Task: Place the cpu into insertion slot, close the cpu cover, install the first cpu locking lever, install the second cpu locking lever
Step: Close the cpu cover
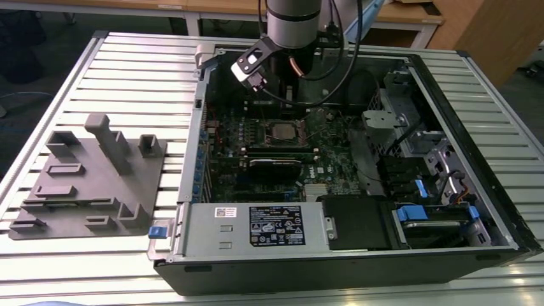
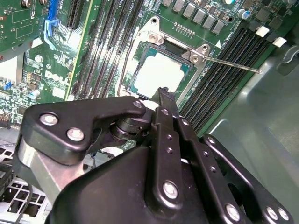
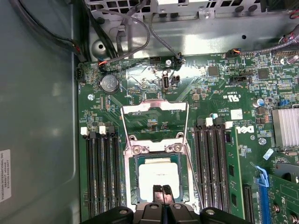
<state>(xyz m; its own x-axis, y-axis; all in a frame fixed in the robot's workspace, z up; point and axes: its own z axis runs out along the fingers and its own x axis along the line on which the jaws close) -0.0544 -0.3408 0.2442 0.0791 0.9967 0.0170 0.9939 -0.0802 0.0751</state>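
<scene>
The cpu (image 3: 158, 176) lies flat in the insertion slot (image 3: 134, 179), its pale metal top showing; it is also in the second wrist view (image 2: 156, 72). The silvery cpu cover (image 3: 155, 107) is swung open, lying back over the green board beyond its hinge. One thin locking lever (image 2: 233, 63) sticks out sideways, unlatched, and another wire lever (image 3: 124, 135) runs along the socket's other side. My gripper (image 3: 162, 191) is shut, tips together just over the cpu's near edge, holding nothing; both fingers show. In the exterior view the socket (image 1: 281, 132) sits below the arm (image 1: 293, 25).
Black memory slots (image 3: 100, 177) flank the socket on both sides. The open computer case (image 1: 476, 127) walls surround the board, with cables (image 3: 140, 32) near the far wall. A power supply box (image 1: 255, 226) sits at the case front. A grey parts fixture (image 1: 93, 178) stands on the table.
</scene>
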